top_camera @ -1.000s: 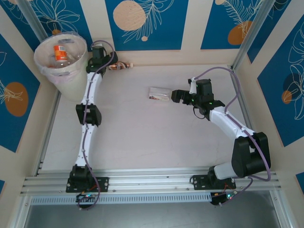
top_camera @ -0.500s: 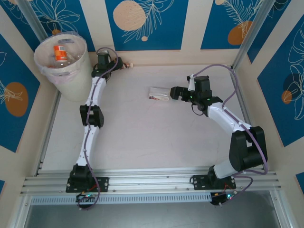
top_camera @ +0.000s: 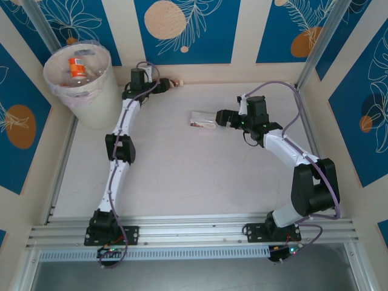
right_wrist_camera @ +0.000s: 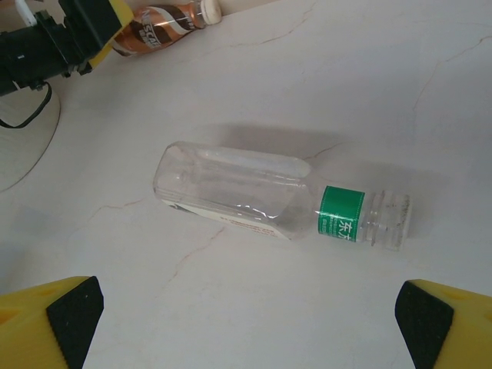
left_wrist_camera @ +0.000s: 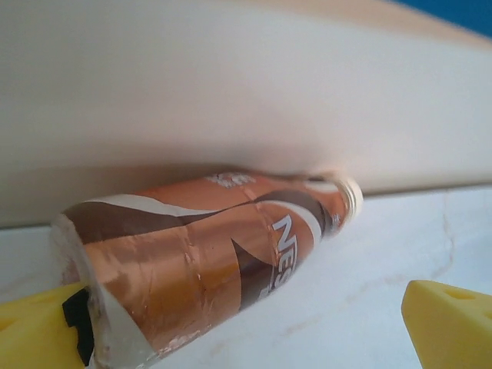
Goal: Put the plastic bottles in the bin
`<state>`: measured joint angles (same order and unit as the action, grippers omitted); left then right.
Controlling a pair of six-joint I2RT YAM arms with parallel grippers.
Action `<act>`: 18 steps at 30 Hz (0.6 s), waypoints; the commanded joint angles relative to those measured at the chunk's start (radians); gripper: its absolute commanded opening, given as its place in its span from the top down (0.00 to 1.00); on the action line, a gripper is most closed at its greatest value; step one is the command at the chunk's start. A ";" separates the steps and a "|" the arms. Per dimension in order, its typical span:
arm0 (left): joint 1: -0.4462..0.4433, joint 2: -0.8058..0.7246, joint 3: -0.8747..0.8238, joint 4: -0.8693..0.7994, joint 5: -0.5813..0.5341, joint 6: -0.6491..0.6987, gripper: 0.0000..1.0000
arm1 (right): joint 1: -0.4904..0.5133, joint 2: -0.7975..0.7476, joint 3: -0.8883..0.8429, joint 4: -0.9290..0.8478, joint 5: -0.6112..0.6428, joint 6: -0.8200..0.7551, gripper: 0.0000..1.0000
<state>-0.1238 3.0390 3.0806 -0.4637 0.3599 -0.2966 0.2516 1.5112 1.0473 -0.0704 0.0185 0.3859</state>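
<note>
Upper left of the overhead frame, the bin (top_camera: 92, 109) already holds an orange-labelled bottle (top_camera: 76, 66) and what look like one or two clear ones beside it, though the liner blurs the count. Two bottles lie out on the counter (top_camera: 182, 167), so the job reads as largely done but not finished. At top centre of the overhead view, a brown-labelled bottle (left_wrist_camera: 207, 254) lies on its side tight against the back wall (left_wrist_camera: 246, 92), cap pointing away from the bin. The left claw (top_camera: 160, 86) is spread wide at its base end, one yellow finger at the bottle's bottom edge and the other well clear to the right, with nothing gripped. Right of centre, a clear green-labelled bottle (right_wrist_camera: 277, 204) lies flat on the counter, well apart from the bin. The right claw (top_camera: 219, 117) hovers just beside it, likewise released, with the bottle ahead of its fingers and not between them. By this evidence both pickups and both trips to the bin are yet to come.
</note>
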 commanded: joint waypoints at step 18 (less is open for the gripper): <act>-0.125 -0.236 0.079 -0.609 0.197 0.361 0.03 | 0.007 0.022 0.022 0.036 -0.025 0.002 0.00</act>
<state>-0.2447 2.8910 3.0921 -0.9348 0.5926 -0.0059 0.2550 1.5261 1.0473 -0.0582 0.0109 0.3862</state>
